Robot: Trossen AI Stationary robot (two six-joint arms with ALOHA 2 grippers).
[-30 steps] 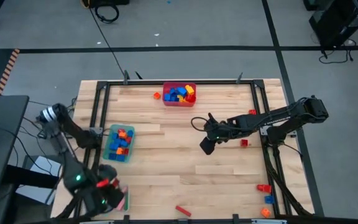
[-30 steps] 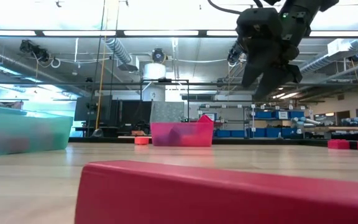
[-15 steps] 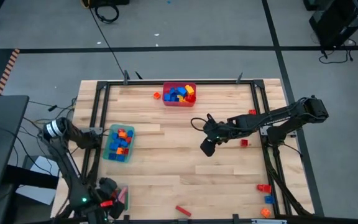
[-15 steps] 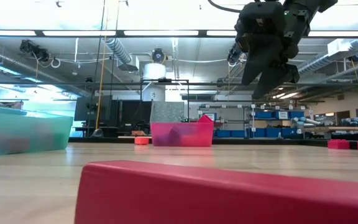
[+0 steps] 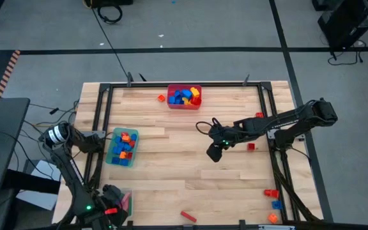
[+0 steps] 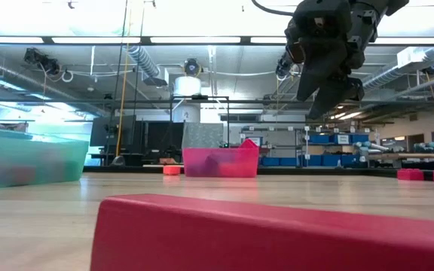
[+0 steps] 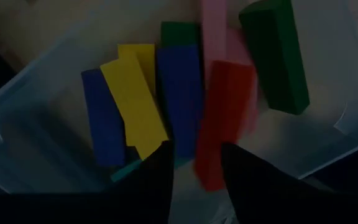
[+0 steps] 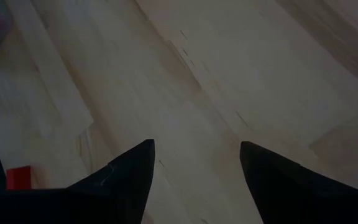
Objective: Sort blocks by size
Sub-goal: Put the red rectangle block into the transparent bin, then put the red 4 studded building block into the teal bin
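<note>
High view: I have the left gripper (image 5: 110, 206) at the table's near left corner, over the clear bin (image 5: 126, 203) that holds the long bars. In the left wrist view its fingers (image 7: 148, 180) stand parted above that bin, and a red bar (image 7: 224, 121) shows blurred just beyond them among yellow, blue, green and pink bars, so I judge I am in the drop-off step for a long block, with the bar released or just leaving the grip; which of the two I cannot tell.

The right gripper (image 5: 214, 152) hangs above bare wood near the table's middle, its arm reaching in from the right edge with the wrist bent downward. In the right wrist view its fingers (image 8: 129, 168) are spread with nothing between them, and the low view shows it raised well clear of the tabletop.

Blocks not yet sorted: a small red cube (image 5: 251, 147) just right of the right gripper, a red bar (image 5: 188, 216) at the near edge, a red, blue and orange cluster (image 5: 273, 203) at the near right corner, and one orange block (image 5: 161, 98) beside the red bin (image 5: 184, 105). The green bin (image 5: 110, 153) at left already holds small pieces.

Next, I expect to bring the right gripper down over the red cube, which calls for a short sideways shift, then a descent.
</note>
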